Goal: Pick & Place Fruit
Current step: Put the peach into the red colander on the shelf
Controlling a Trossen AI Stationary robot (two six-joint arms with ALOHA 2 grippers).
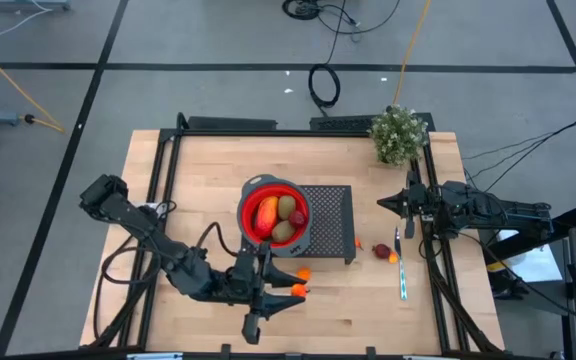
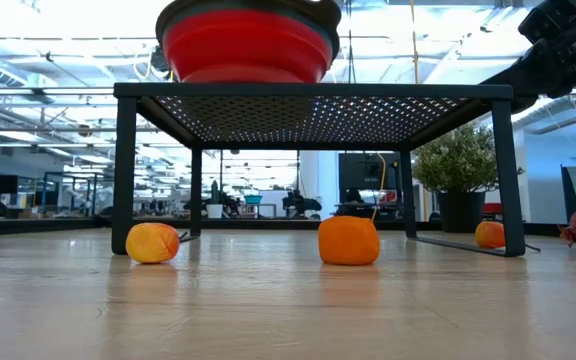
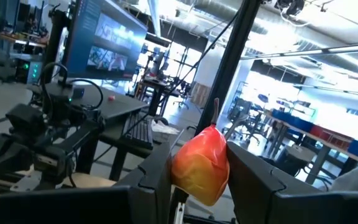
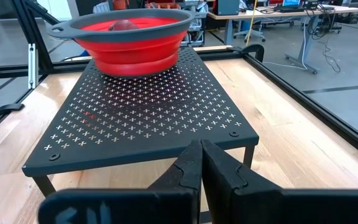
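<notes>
At the lower centre of the overhead frame, the left gripper (image 1: 264, 262) is clamped on a small orange-yellow fruit (image 3: 201, 165), pinched between its two dark fingers (image 3: 257, 180) just below the red bowl's rim. One small orange ball lies on the wooden table (image 1: 188, 190) just to the right of that gripper, close under the rack's edge. Above them, at mid-frame, the red bowl (image 1: 251, 200) sits on the left end of a black perforated rack (image 1: 330, 215) and holds a long red-orange piece (image 1: 266, 214), two brown ovals (image 1: 286, 208) and a dark red piece (image 1: 297, 218). Right of the rack lie a dark red fruit (image 1: 381, 250), another orange ball (image 1: 393, 257) and a thin pale-handled utensil (image 1: 401, 272). The right gripper (image 1: 382, 203), fingers pressed together and empty, waits at right of centre beneath a potted plant (image 1: 399, 134).
</notes>
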